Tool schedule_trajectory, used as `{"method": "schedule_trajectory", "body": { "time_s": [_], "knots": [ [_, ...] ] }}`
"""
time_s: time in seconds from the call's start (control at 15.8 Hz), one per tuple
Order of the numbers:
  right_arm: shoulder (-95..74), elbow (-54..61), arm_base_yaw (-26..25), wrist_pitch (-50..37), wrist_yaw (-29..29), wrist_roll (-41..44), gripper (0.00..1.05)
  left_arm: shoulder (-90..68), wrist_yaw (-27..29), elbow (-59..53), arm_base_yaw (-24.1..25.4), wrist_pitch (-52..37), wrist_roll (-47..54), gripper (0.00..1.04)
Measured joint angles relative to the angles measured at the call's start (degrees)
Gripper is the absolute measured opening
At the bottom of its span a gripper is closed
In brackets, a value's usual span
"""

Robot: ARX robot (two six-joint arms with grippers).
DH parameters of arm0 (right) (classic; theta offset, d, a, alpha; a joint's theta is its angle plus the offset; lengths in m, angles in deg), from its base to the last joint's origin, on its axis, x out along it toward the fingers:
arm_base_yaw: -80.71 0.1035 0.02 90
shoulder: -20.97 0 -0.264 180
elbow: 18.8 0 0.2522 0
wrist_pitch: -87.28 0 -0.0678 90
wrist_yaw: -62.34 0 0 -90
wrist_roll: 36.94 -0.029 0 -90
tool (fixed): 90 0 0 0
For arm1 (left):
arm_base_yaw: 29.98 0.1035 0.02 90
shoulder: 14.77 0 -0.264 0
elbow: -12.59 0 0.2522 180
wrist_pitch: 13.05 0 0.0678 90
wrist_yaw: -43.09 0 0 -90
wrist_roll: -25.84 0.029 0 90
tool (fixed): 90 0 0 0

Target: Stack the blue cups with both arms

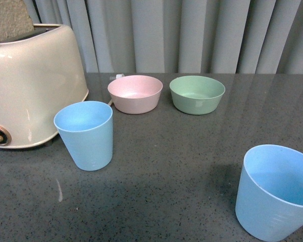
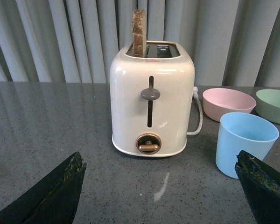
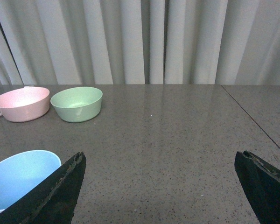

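Observation:
Two light blue cups stand upright and apart on the dark grey table. One blue cup [image 1: 86,134] is at the left by the toaster; it also shows in the left wrist view [image 2: 245,142], just beyond one finger. The other blue cup [image 1: 275,191] is at the near right; its rim shows in the right wrist view [image 3: 21,177], beside one finger. My left gripper [image 2: 161,186] is open and empty, facing the toaster. My right gripper [image 3: 161,186] is open and empty over bare table. Neither gripper shows in the front view.
A cream toaster [image 1: 28,83] with a slice of bread in it stands at the far left, also in the left wrist view [image 2: 151,100]. A pink bowl [image 1: 135,93] and a green bowl [image 1: 197,94] sit at the back, before a grey curtain.

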Motion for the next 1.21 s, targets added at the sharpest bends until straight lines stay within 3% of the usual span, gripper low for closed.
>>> {"method": "schedule_trajectory", "body": {
  "time_s": [1.21],
  "knots": [
    [0.00,0.00,0.00,0.00,0.00,0.00,0.98,0.00,0.00,0.00,0.00,0.00,0.00,0.98]
  ]
}}
